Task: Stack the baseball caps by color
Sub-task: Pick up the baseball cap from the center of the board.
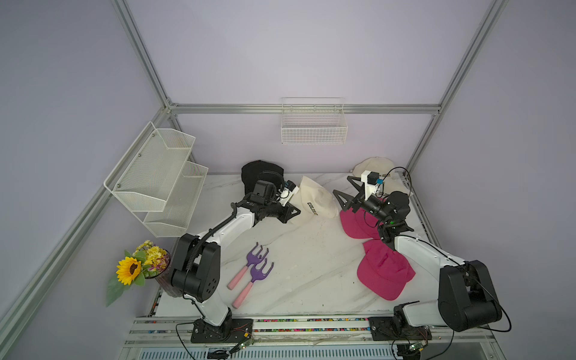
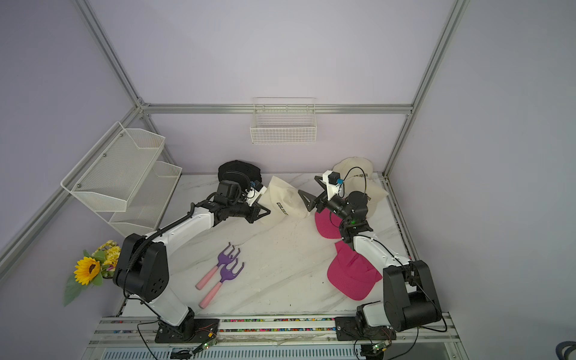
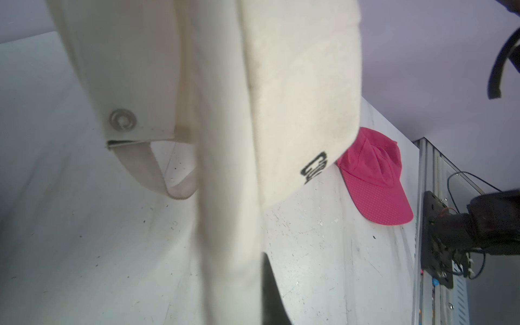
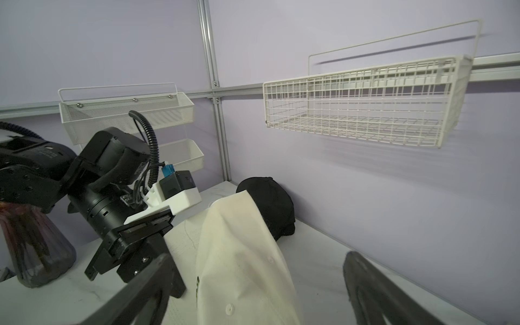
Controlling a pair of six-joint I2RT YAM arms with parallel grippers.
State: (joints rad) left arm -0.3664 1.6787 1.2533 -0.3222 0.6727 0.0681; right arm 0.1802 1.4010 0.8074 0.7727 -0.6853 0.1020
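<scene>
- At the rear centre of the tabletop (image 1: 305,268), the left tool (image 1: 294,212) was clenched on one edge of a cream cap (image 1: 318,202) lettered "COLORADO". The cap hung folded and slack. Whether its lowest edge cleared the surface could not be told.
- The right tool (image 1: 344,191) stood released, jaws spread wide, just beside the held cap and above a pink cap (image 1: 355,224). It grasped nothing.
- The cream stack (image 1: 374,163) lay in the rear right corner, beyond the right arm (image 1: 420,252). The black stack (image 1: 260,173) lay against the rear wall, to the left of the held cap. A second pink cap (image 1: 383,274) lay apart, nearer the front, so the pink caps were not yet stacked.
- Judged step: transfer of the held cap to the cream stack, possibly by handover.
- Hazard, slip: the grip was on a thin fabric edge, so a fast swing could pull it free.
- Hazard, arm contact: the right arm stood between the left tool and the cream stack, so a direct reach would cross it.
- Hazard, handover: release before the right tool had closed would drop the cap onto the tabletop beneath.
- Hazard, poor nesting: a folded cap could land crumpled and tip the stack.
</scene>
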